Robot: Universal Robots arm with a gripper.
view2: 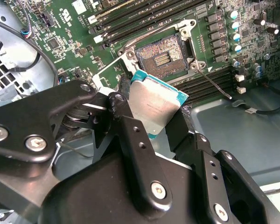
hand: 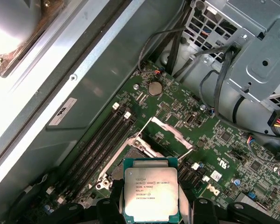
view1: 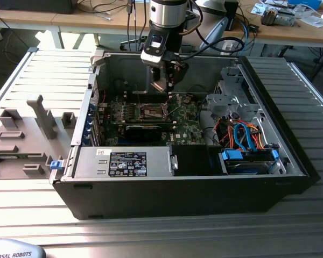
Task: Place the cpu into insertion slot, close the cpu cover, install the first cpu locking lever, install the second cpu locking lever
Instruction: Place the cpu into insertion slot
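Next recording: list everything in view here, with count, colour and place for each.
open computer case: one, black, on the slatted metal table.
circuit board: one, green, flat inside the case.
square insertion slot: one, dark centre with silvery border, on the board, uncovered.
thin metal cpu cover: one, silvery, raised open beside the slot.
flat square cpu: one, silver-grey top, held above the board near the slot.
power supply box: one, silvery, inside the case's near wall.
cables: several, orange and blue, inside the case, exterior view's right.
moulded fixtures: several, grey, on the table at the exterior view's left.
gripper: one, black, shut on the cpu.
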